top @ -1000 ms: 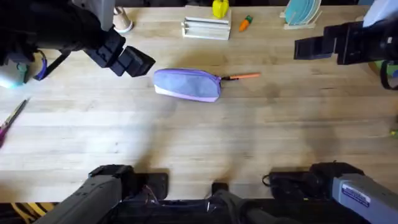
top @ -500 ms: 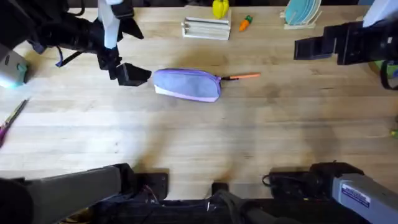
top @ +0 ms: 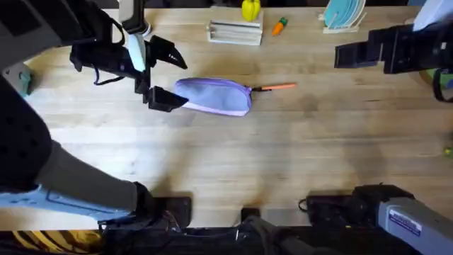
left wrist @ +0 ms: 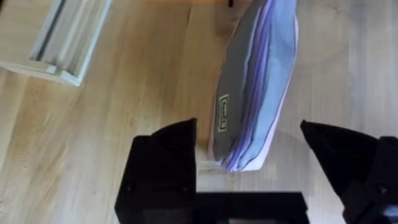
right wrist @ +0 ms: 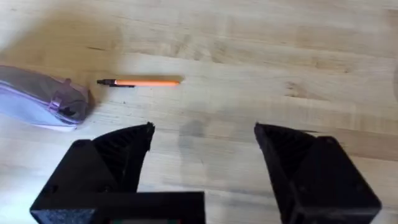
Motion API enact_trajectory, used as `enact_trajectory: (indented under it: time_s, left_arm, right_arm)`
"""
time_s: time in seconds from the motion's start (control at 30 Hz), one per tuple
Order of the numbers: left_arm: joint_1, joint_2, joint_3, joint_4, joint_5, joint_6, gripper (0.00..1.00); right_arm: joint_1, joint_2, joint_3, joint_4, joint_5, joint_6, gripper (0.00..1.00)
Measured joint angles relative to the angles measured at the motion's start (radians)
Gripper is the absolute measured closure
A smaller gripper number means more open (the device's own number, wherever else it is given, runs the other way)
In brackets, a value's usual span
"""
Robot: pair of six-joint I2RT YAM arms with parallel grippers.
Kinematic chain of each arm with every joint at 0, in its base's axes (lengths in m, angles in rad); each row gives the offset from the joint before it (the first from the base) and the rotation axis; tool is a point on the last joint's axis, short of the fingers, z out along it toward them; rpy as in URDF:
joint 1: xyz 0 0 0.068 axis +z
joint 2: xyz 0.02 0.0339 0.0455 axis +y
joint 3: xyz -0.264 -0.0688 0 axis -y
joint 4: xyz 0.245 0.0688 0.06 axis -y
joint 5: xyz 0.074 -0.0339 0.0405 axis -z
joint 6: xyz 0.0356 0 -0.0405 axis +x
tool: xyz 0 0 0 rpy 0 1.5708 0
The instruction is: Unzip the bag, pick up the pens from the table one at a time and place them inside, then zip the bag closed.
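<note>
The lavender bag lies on the wooden table just left of centre, its zipper shut as far as I can see. A thin orange pen lies right beside the bag's right end. My left gripper is open at the bag's left end. In the left wrist view that end of the bag sits between the black fingers without visible contact. My right gripper hovers open at the far right, apart from both. Its wrist view shows the pen and the bag ahead of the gripper.
A white slatted rack, a yellow object and a small carrot toy stand along the back edge. Teal plates in a holder are at the back right. Bare wood stretches in front of the bag.
My left arm has swung right and down toward the bag, bringing its open fingers to the bag's left end. The right arm, bag and pen have not moved.
</note>
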Motion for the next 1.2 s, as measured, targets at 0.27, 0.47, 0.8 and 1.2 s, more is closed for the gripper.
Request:
enact_trajectory:
  time_s: [0.27,0.47,0.8,1.2]
  left_arm:
    - [0.0,0.088,0.0,0.017,0.036,0.043,0.007]
    - [-0.002,0.089,0.0,0.017,0.054,0.049,0.007]
    - [-0.002,0.089,0.0,0.012,0.06,0.05,0.633]
    - [-0.005,0.09,0.0,0.015,0.056,0.056,0.96]
  right_arm:
    - [0.0,0.0,0.0,0.0,0.0,0.0,0.003]
    - [0.0,0.0,0.0,0.0,-0.004,0.0,0.003]
    - [0.0,0.0,0.0,-0.001,-0.023,0.0,0.003]
    - [0.025,0.085,0.003,-0.02,-0.332,0.126,0.004]
